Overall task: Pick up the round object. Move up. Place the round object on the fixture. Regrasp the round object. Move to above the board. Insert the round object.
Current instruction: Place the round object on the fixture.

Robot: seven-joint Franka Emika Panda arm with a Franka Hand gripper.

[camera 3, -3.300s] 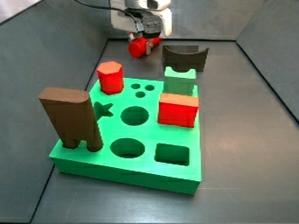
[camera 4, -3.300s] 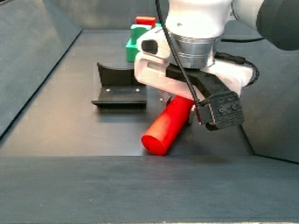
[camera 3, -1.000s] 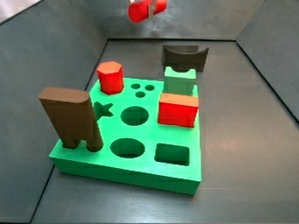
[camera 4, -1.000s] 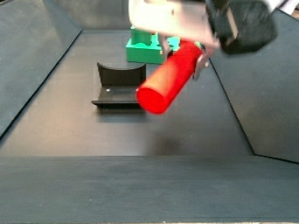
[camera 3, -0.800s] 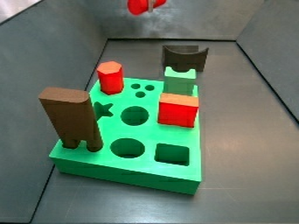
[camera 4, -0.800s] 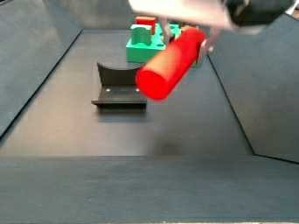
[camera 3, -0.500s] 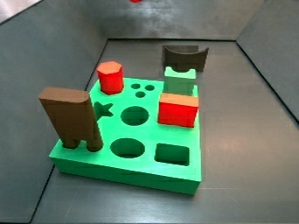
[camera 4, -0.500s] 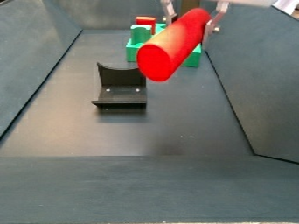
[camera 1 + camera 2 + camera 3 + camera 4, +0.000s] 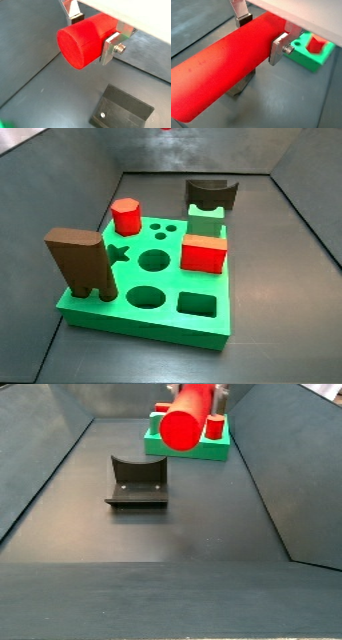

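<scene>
Cylinder peg (image 9: 228, 67) between gripper (image 9: 259, 34) fingers (image 9: 278, 48)

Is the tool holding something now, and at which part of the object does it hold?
Yes. The tool is shut on the red cylinder peg, its fingers clamping the curved sides near one end; most of its length sticks out free, high above the floor.

Side views from opposite ends, sharing board (image 9: 154, 268) and fixture (image 9: 136, 481); wrist views close behind gripper (image 9: 90, 34), looking down.
</scene>
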